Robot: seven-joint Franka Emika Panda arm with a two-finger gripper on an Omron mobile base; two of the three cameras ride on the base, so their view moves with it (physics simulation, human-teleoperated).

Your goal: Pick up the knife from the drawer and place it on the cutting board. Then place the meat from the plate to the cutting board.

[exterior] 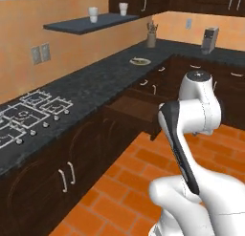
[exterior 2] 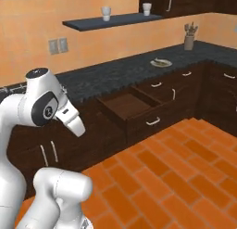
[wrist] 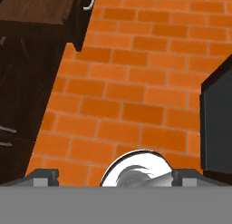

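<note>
The drawer [exterior: 133, 109] stands pulled out from the dark cabinets below the counter. Its reddish-brown inside [exterior 2: 131, 105] shows nothing lying in it from here. The curved silver handle [exterior 2: 152, 121] is on its front. The knife and the cutting board are out of view. The plate [exterior: 140, 61] sits far back on the dark counter, also in the right base view [exterior 2: 161, 62]; the meat on it is too small to make out. My gripper [wrist: 117, 175] is open, with nothing between its fingertips [wrist: 45, 175], above the brick floor. A corner of the drawer [wrist: 45, 10] lies at the upper left of the hand view.
A stove top [exterior: 26, 118] is set into the counter on the left. A wall shelf [exterior: 86, 24] carries two white cups. A utensil pot [exterior: 151, 39] and a grey appliance [exterior: 209, 39] stand at the counter's far corner. Orange brick floor [exterior 2: 185, 163] spreads before the cabinets.
</note>
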